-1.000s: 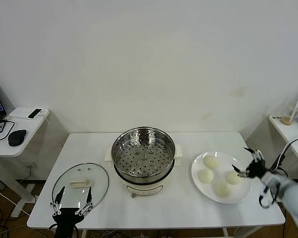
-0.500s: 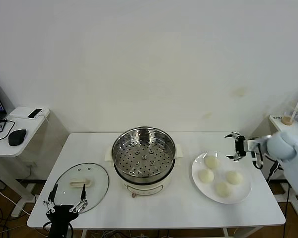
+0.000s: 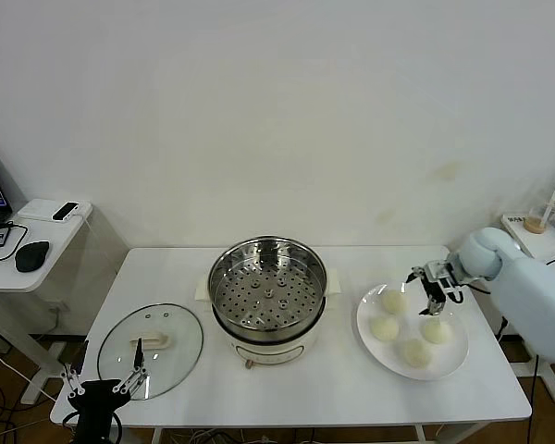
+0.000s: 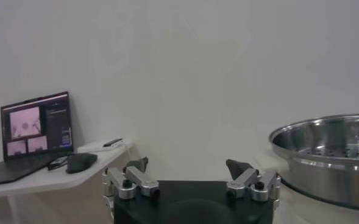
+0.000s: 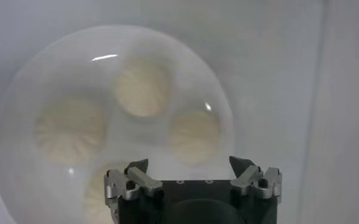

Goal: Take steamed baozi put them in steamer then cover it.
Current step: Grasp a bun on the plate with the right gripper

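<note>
Four off-white baozi lie on a white plate at the right: one at the back, one on the left, one on the right, one in front. The steel steamer stands at the table's middle, its perforated tray bare. The glass cover lies flat to its left. My right gripper is open and empty, above the plate's far side. In the right wrist view that gripper hovers over the baozi. My left gripper is open and empty, at the front left edge.
A side table at the far left holds a mouse and a laptop. A cup with a straw stands on a shelf at the far right. The steamer rim shows beside my left gripper.
My right gripper has swung from the table's right edge to above the plate. My left gripper has risen a little and moved to the left.
</note>
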Controlling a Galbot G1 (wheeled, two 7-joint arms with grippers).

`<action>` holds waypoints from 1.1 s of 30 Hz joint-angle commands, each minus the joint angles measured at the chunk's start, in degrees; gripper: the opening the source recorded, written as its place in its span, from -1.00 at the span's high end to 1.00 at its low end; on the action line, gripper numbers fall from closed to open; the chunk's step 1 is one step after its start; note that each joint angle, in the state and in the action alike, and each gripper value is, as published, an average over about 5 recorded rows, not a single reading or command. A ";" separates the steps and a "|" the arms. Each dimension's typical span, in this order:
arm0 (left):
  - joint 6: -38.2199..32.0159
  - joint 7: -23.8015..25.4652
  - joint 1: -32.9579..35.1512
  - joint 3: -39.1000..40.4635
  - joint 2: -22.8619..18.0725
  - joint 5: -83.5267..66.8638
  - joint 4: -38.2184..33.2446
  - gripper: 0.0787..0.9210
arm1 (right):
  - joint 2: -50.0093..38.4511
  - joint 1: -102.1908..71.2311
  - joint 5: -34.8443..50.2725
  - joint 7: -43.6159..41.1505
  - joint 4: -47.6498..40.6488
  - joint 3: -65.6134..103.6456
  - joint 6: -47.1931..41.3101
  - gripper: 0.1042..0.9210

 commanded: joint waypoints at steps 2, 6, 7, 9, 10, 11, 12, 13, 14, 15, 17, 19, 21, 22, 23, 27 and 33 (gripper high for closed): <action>-0.40 -0.11 0.07 -0.98 -0.09 -0.12 0.05 -0.77 | 3.59 2.00 -1.86 -1.00 -4.73 -3.38 0.25 -0.76; -0.94 -0.24 0.06 -1.55 -0.24 -0.05 0.34 -0.77 | 5.51 2.30 -3.66 0.26 -7.70 -2.62 0.59 -0.76; -1.16 -0.26 0.09 -1.65 -0.29 -0.03 0.44 -0.77 | 5.98 2.31 -4.13 0.59 -8.53 -2.48 0.74 -0.76; -1.46 -0.23 0.19 -1.71 -0.38 0.04 0.59 -0.77 | 6.86 2.25 -5.06 1.12 -9.78 -2.13 1.06 -0.76; -1.53 -0.19 0.25 -1.67 -0.40 0.09 0.64 -0.77 | 7.24 2.19 -5.49 1.27 -10.30 -1.96 1.19 -0.76; -1.58 -0.17 0.28 -1.62 -0.42 0.15 0.69 -0.77 | 7.56 2.10 -5.84 1.39 -10.72 -1.82 1.30 -0.76; -1.58 -0.16 0.26 -1.59 -0.45 0.21 0.75 -0.77 | 7.84 1.98 -6.03 1.51 -11.00 -1.73 1.33 -0.76; -1.59 -0.17 0.21 -1.57 -0.47 0.30 0.82 -0.77 | 8.12 1.87 -6.11 1.64 -11.23 -1.66 1.33 -0.76; -1.64 -0.17 0.15 -1.58 -0.48 0.44 0.90 -0.77 | 8.34 1.76 -6.14 1.78 -11.40 -1.62 1.31 -0.76; -1.71 -0.16 0.08 -1.59 -0.48 0.60 0.99 -0.77 | 8.56 1.67 -6.18 1.97 -11.51 -1.55 1.29 -0.76; -1.87 -0.15 -0.01 -1.59 -0.45 0.92 1.14 -0.77 | 8.99 1.61 -6.27 2.32 -11.73 -1.38 1.22 -0.76; -1.98 -0.13 -0.05 -1.54 -0.41 1.10 1.28 -0.77 | 9.38 1.70 -6.32 2.62 -11.92 -1.22 1.13 -0.76; -2.02 -0.12 -0.10 -1.51 -0.36 1.11 1.40 -0.77 | 9.69 1.83 -6.37 2.87 -12.11 -1.15 1.05 -0.76; -2.05 -0.12 -0.14 -1.51 -0.34 1.11 1.46 -0.77 | 9.84 1.92 -6.40 2.97 -12.23 -1.15 1.03 -0.76; -2.06 -0.13 -0.18 -1.52 -0.32 1.09 1.49 -0.77 | 10.00 1.99 -6.43 3.03 -12.38 -1.19 1.01 -0.76; -2.10 -0.13 -0.19 -1.52 -0.25 1.07 1.47 -0.77 | 10.48 2.07 -6.61 2.94 -12.57 -1.43 0.60 -0.74; -2.08 -0.20 -0.18 -1.61 -0.15 0.94 1.37 -0.77 | 10.24 1.78 -6.81 2.58 -12.16 -1.82 -0.16 -0.48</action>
